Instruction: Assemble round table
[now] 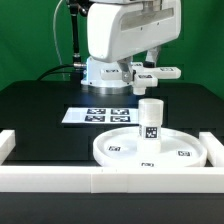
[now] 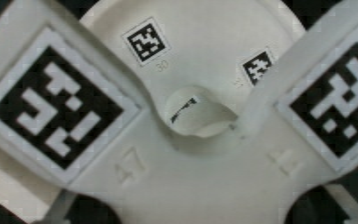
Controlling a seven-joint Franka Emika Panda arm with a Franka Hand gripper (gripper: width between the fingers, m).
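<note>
My gripper (image 1: 149, 77) is clenched on the flat base (image 1: 165, 72), holding it level above the post (image 1: 150, 116), which stands upright on the round disc (image 1: 115, 148), so the two can line up.

Marker board (image 1: 107, 115), white rail (image 1: 50, 179), black table (image 1: 40, 105)

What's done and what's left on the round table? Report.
Done: the post stands upright on the disc. In hand: the claw appears to hold the base piece above the post. Left: lower the base piece onto the post and fasten it.
</note>
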